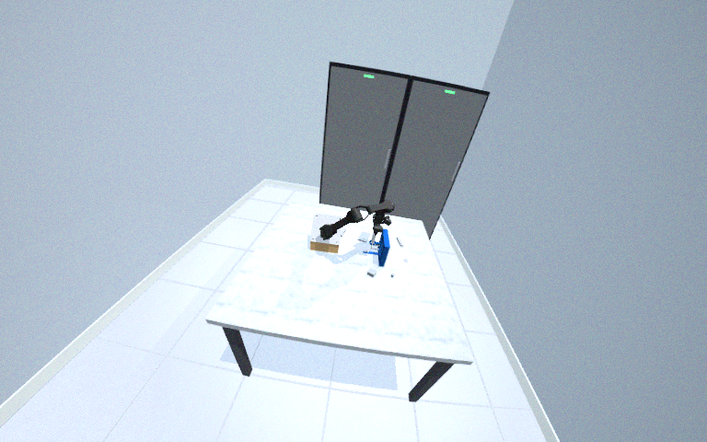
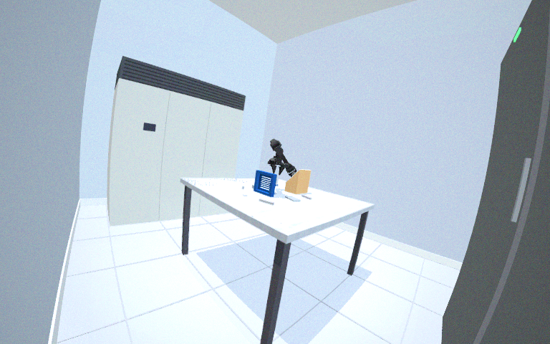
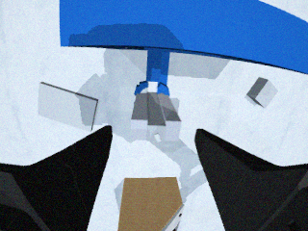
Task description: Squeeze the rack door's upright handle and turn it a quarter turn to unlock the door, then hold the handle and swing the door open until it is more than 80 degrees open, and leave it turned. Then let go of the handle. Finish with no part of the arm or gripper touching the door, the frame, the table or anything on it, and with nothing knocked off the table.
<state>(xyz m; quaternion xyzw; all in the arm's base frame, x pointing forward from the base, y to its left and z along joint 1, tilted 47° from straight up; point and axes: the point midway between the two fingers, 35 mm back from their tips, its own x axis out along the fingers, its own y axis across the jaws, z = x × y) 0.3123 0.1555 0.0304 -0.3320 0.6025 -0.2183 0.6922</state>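
Though pale, walls [image 1: 156,104] [image 2: 356,113] beyond white table [image 1: 333,302] [image 2: 320,211] [image 3: 24,140]

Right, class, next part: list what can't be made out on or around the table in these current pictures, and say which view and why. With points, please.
- Small pieces on the table [image 1: 292,302] [image 2: 332,211]: too small to identify, top and exterior views.
- Handle side of the blue panel [image 2: 259,183]: hidden behind the panel itself, exterior view.
- Arm [image 1: 346,221] [image 2: 279,153] beyond the fingertips: cut off by the lower edge, wrist view.
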